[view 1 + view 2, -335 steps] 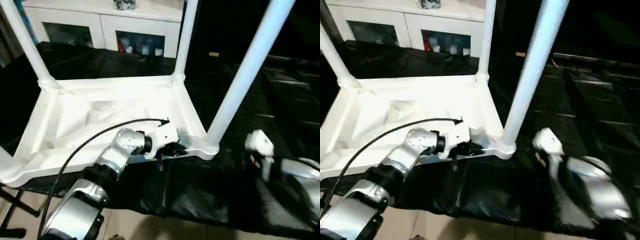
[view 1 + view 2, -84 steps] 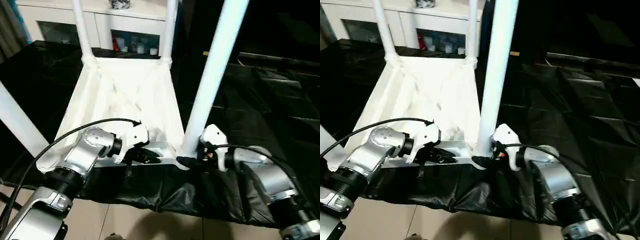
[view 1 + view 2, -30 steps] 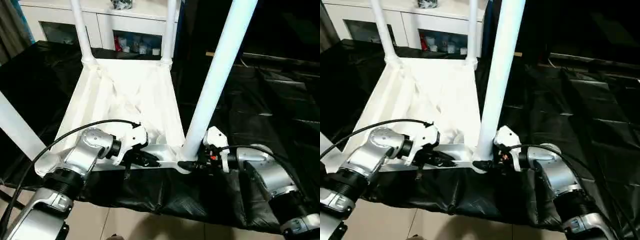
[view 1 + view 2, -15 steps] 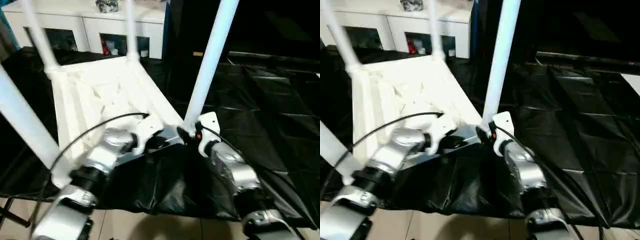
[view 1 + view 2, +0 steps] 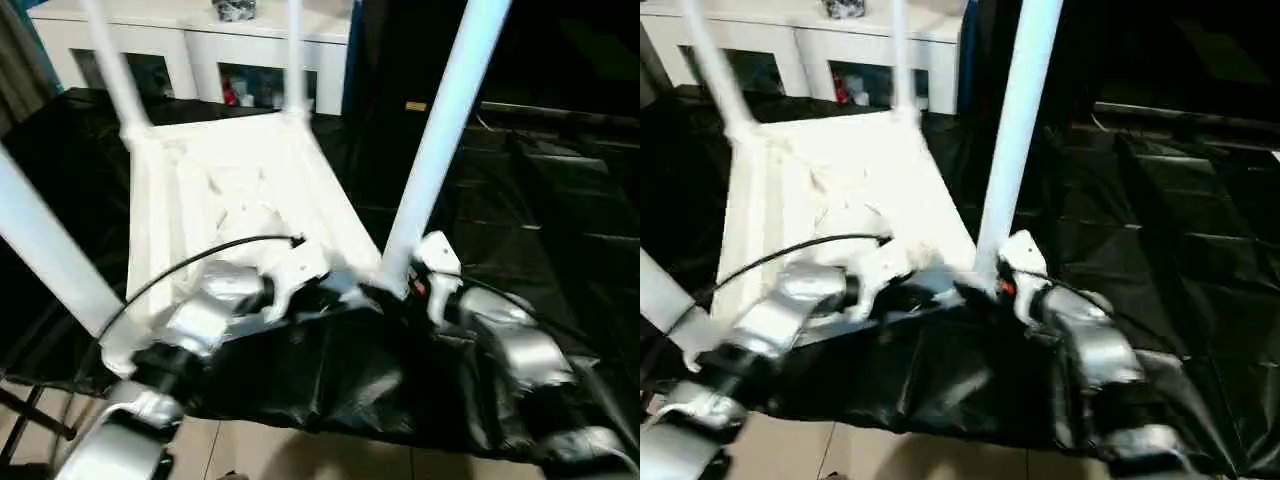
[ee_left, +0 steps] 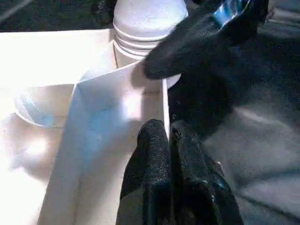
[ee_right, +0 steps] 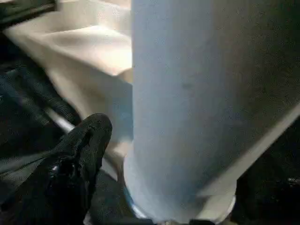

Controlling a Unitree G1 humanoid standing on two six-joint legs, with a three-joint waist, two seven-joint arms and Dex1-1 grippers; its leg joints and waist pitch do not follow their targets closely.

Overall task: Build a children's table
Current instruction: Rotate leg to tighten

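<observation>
Lying inverted, table top [image 5: 230,190] (legs [image 5: 440,130] pointing straight up).

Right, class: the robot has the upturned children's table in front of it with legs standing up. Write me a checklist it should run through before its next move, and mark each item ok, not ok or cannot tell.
1. All four legs stand in the corner sockets of the table top: ok; the near right leg and three others rise from its corners.
2. Near right leg fully seated: cannot tell; its ridged collar meets the socket, depth hidden.
3. Left gripper has hold of the near wall: ok; it is shut on the thin wall.
4. Right gripper placed at the near right leg: ok; fingers spread beside its base.
5. Top lies on the black cloth: ok.
</observation>
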